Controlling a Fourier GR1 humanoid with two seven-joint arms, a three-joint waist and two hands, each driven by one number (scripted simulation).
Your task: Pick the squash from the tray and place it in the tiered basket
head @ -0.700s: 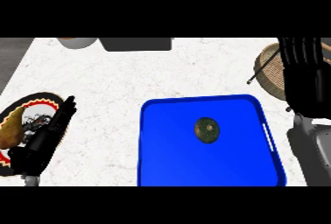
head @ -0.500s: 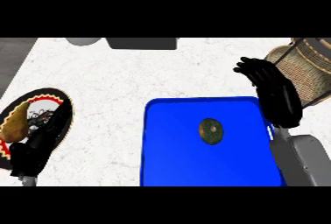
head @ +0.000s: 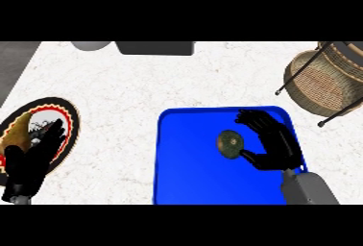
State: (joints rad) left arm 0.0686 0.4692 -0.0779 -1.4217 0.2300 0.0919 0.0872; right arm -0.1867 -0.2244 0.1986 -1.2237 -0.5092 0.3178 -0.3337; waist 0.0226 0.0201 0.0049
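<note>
Counter top (head: 142, 81): white, faintly mottled stone-like surface, evenly lit, filling nearly the whole view. Far edge: dark grey box-shaped object (head: 156, 47), partly cut off; just left of it, a pale grey rounded object (head: 90, 45). Upper left corner: dark grey strip (head: 13, 67) beyond the counter's edge.

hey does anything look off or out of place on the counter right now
Nothing stands out. The squash lies on the blue tray, with the right hand open just beside it. The tiered basket stands upright at the counter's right edge, and the left hand rests over the patterned plate. No spills or damage show.
</note>
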